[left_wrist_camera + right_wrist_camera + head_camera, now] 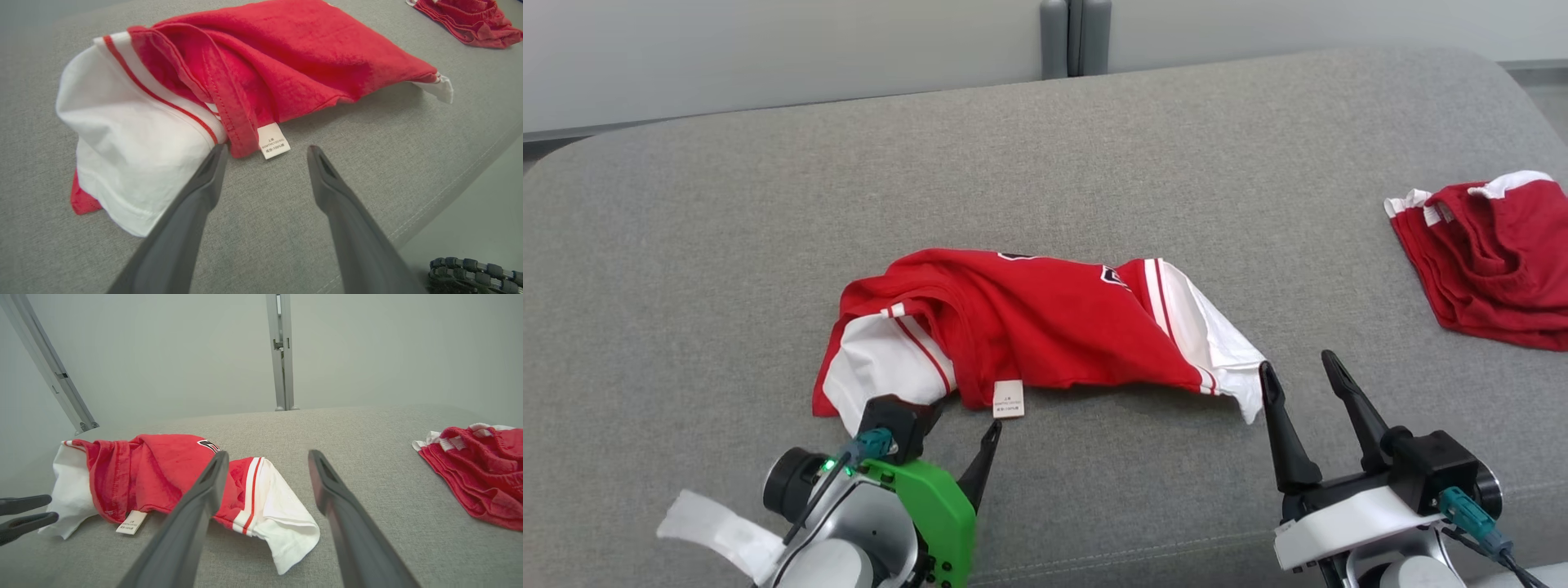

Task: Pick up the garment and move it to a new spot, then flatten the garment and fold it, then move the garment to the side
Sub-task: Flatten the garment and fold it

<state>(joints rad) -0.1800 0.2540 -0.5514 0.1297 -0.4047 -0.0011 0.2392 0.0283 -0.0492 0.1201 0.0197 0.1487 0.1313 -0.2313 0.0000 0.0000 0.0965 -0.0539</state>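
Observation:
The garment (1029,327) is a red shirt with white, red-striped sleeves, lying crumpled in the middle of the grey padded surface (1094,163). Its white care label (273,141) points toward me. My left gripper (947,429) is open at the shirt's near left end, and in the left wrist view (266,149) its left finger (204,183) lies over the white sleeve (122,134) while the label sits between the tips. My right gripper (1298,363) is open, empty and just right of the other white sleeve (282,531), which shows low between its fingers (267,453).
A second red and white garment (1494,253) lies bunched at the far right of the surface, also seen in the right wrist view (478,469). The surface's seamed front edge (449,183) runs close under my grippers. A pale wall with a grey post (1075,37) stands behind.

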